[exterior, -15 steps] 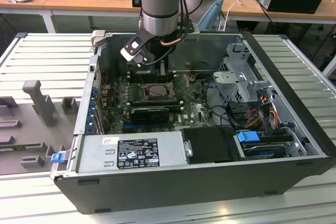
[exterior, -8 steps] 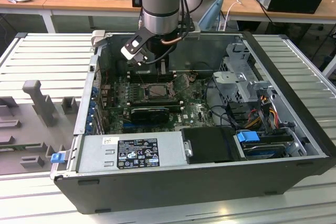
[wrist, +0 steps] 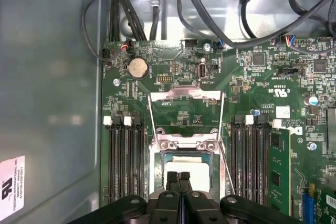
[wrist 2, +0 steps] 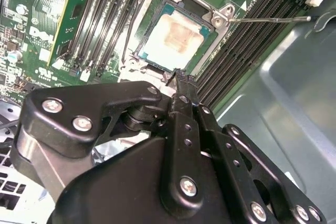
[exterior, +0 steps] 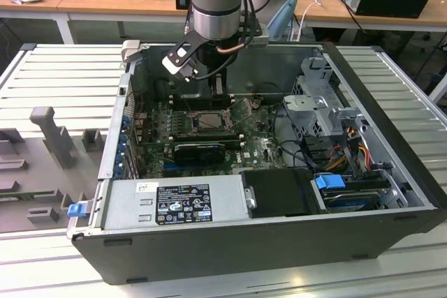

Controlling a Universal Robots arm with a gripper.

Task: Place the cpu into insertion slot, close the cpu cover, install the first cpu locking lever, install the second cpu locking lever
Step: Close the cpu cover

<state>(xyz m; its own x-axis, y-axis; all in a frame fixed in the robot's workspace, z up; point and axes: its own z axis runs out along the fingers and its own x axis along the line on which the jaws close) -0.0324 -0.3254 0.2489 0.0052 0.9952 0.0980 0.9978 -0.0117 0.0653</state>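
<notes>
Chip seated, socket not yet closed. The cpu lies flat in the slot, its pale top bare. The cover is open, folded back onto the board. A lever juts out free. The gripper, fingers pressed together and holding nothing, hovers just over the slot's edge. By my reading, placement is done; the cover and both levers remain.

The tool hides part of the cpu.

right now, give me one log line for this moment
cpu: seated in insertion slot | cpu cover: open, laid back | fingers: shut, empty, above cpu edge
</notes>
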